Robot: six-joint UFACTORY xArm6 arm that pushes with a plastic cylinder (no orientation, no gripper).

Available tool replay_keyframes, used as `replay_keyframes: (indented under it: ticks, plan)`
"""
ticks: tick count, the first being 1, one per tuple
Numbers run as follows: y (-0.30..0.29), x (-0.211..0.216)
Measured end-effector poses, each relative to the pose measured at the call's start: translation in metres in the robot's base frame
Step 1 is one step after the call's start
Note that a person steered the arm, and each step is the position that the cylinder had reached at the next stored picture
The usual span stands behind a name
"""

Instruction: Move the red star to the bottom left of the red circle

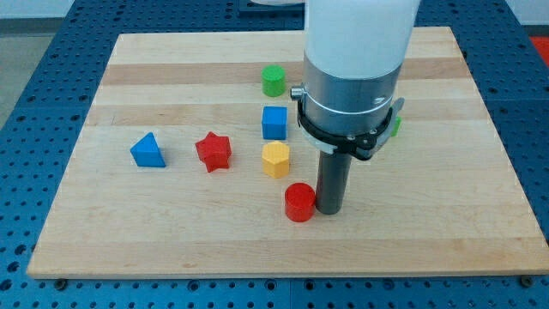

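My tip (330,209) rests against the red circle (300,202) from the view's right – a bare rod, gripping nothing – while the red star (213,152) lies well apart, up-left, beside the blue triangle (147,150)

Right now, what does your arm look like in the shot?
A wide white cylindrical link on top, then a silver metal collar ringed by a black clamp band. Below it a straight dark grey rod ends in my tip, right beside the red circle.

White arm (360,34), silver collar, dark rod (330,184)
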State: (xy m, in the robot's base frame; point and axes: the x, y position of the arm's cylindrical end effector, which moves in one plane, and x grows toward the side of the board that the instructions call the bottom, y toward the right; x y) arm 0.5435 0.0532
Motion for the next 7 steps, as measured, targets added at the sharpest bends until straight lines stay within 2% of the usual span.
replay_keyframes:
  ticks: [1, 2, 4, 5, 6, 7]
  plan:
    - [0.006, -0.05]
    - [-0.026, -0.088]
    - [-0.102, -0.098]
    - [-0.124, -0.124]
    - [-0.172, -0.136]
    - [-0.17, -0.118]
